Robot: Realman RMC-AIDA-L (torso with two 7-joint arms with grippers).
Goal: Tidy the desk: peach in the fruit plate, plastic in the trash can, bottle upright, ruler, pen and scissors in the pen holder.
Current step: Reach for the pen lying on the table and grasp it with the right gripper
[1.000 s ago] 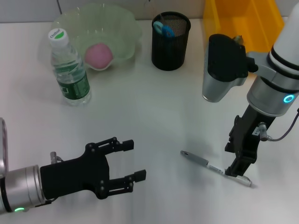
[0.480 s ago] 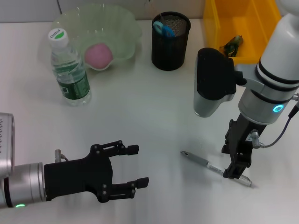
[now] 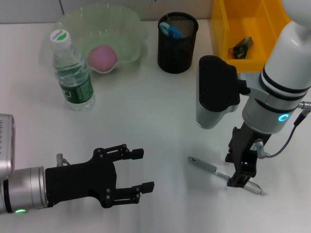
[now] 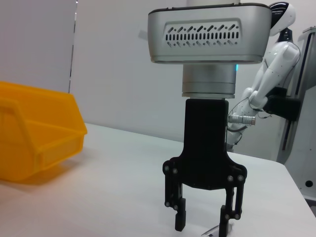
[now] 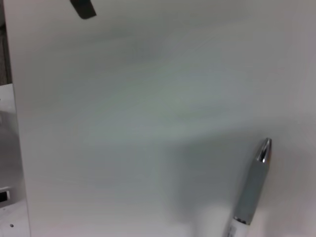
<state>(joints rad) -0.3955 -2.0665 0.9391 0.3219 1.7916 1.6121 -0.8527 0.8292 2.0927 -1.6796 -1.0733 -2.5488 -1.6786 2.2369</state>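
Note:
A silver pen (image 3: 208,167) lies flat on the white desk at the front right. My right gripper (image 3: 241,178) points straight down over the pen's white rear end. The left wrist view shows that right gripper (image 4: 203,223) open, with its fingers on either side of the pen. The pen's tip (image 5: 253,187) shows in the right wrist view. My left gripper (image 3: 144,170) hovers open and holds nothing at the front left. The peach (image 3: 102,57) sits in the fruit plate (image 3: 132,25). The bottle (image 3: 72,73) stands upright. Blue scissors (image 3: 170,30) stick out of the pen holder (image 3: 177,48). Plastic (image 3: 241,46) lies in the yellow trash can (image 3: 228,29). The ruler is out of view.
The fruit plate, pen holder and trash can line the far edge of the desk. The bottle stands at the left, in front of the plate. The right arm's grey wrist housing (image 3: 214,92) hangs above the desk's middle right.
My right arm has shifted left, and its gripper has slid a little along the pen toward the middle. The left gripper has drifted slightly lower in the view. The pen has not moved.

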